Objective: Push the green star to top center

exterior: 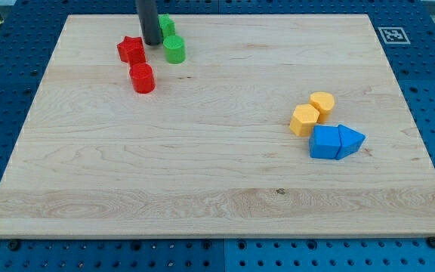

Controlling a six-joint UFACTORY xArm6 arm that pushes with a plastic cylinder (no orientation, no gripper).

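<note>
The green star (pixel 167 24) sits near the view's top left, partly hidden behind my dark rod. My tip (pixel 152 42) rests on the board just left of and below the star, touching or nearly touching it. A green cylinder (pixel 174 49) stands just below the star, right of my tip. A red star (pixel 131 50) lies left of my tip, and a red cylinder (pixel 142 78) is below it.
The wooden board (pixel 202 166) lies on a blue pegboard. At the view's right are a yellow heart-shaped block, a yellow hexagonal block (pixel 304 120), a blue cube (pixel 324 142) and a blue triangular block (pixel 350 140). A marker tag (pixel 392 35) is at the top right.
</note>
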